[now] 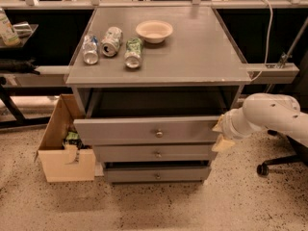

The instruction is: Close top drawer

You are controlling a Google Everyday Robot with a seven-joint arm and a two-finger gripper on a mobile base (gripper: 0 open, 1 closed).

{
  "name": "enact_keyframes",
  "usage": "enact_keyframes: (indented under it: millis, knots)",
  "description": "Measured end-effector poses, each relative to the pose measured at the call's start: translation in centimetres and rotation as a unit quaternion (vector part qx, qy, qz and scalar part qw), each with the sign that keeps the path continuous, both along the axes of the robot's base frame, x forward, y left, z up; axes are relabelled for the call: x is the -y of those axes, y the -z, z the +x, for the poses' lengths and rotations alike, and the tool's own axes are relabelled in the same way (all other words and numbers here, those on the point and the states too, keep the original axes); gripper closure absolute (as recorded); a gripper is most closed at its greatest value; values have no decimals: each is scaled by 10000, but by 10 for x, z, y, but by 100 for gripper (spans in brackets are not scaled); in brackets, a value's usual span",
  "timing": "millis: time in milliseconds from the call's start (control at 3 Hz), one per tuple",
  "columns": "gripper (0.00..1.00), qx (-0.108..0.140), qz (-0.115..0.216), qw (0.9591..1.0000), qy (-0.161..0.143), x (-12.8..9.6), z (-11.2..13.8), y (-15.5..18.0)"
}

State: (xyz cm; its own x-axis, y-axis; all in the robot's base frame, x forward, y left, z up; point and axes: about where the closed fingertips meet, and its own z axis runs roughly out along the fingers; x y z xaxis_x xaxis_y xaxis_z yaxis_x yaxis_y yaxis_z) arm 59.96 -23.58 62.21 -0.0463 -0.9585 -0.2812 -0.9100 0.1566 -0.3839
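Top drawer (125, 130) is found pulled out of the cabinet, its front standing proud of the two lower fronts. Gripper (220, 134) is set against the front's right end, tips apart, nothing clamped.

Risks noted:
- A push applied this far from the knob (159, 134) may skew the drawer and jam it.
- The corner may be slipped off.
- The cans (111, 41) lying on the top may be set rolling by a hard stop.
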Motion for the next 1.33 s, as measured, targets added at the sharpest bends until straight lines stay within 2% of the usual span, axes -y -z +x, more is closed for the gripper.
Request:
enact_keyframes:
  millis: [333,667,1000,1333]
  knots:
    - [0,-1,1,10000,-3,0,0,0]
    - [0,-1,1,10000,-3,0,0,0]
    - [0,95,-47,9999,-135,-11,-15,-26]
    - [0,361,-159,9985,-385,-33,-39,-61]
